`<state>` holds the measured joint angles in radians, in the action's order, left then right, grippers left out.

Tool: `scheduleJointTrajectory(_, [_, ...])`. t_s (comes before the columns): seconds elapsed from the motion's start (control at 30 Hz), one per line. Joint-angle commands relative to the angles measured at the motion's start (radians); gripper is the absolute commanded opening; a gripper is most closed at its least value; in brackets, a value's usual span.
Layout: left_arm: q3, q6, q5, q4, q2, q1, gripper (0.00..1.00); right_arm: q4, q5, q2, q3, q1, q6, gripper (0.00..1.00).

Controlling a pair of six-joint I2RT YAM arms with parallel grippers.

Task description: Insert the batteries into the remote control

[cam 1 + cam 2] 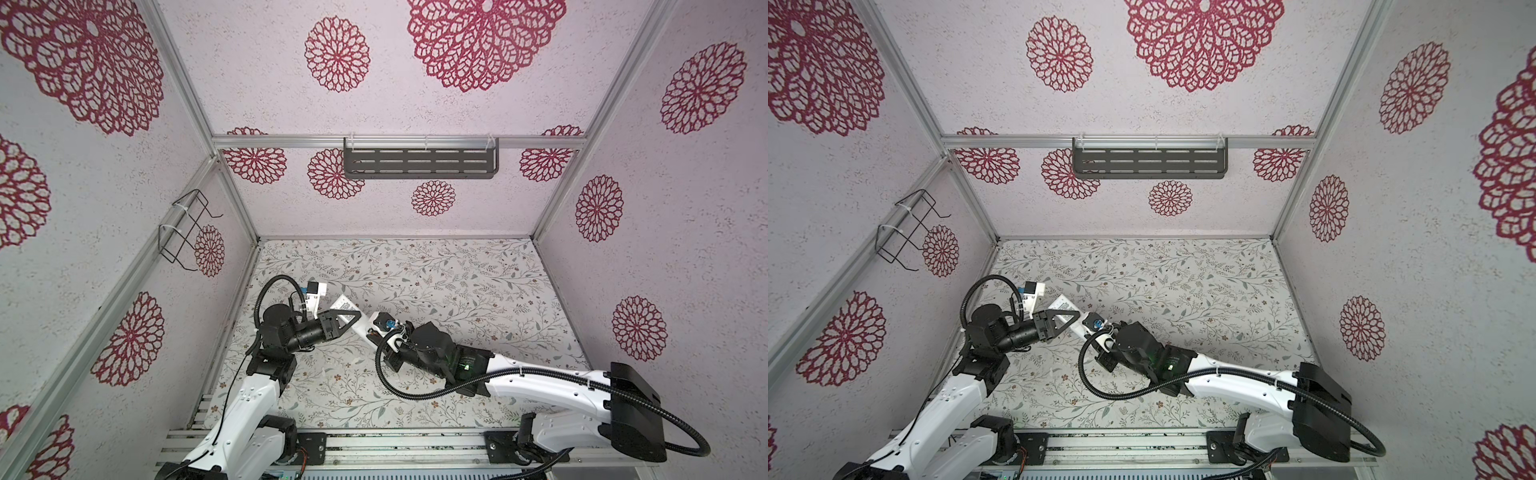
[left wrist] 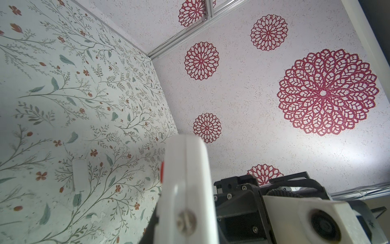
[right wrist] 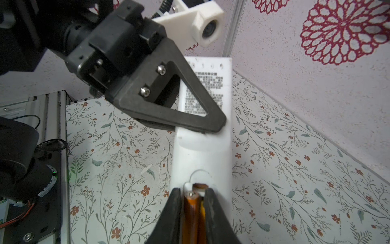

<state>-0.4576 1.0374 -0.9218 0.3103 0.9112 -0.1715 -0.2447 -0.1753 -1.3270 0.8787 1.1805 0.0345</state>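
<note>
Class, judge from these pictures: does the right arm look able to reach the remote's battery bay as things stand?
Probably yes. The right hand is at the open bay of the remote, a battery between its fingers. The left hand clamps the remote farther along, leaving the bay clear.

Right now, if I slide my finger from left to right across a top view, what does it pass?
Wire basket → left wrist camera → left gripper → right wrist camera. The remote control overlaps the gripper, so it is skipped.
</note>
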Motion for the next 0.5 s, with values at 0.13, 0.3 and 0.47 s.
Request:
scheduleJointTrajectory(0.13, [-0.036,0.047,-0.100,0.108,-0.012,-0.013,0.00,0.064,0.017,-0.009,0.000,-0.032,0.017,0.23])
scheduleJointTrajectory(0.3, [-0.036,0.046,-0.098,0.108,-0.007,-0.014,0.00,0.036,0.066,0.006,-0.013,-0.034,0.018,0.24])
scheduleJointTrajectory(0.47, [-0.035,0.047,-0.097,0.108,-0.011,-0.014,0.00,0.047,0.063,0.003,-0.008,-0.036,0.017,0.21])
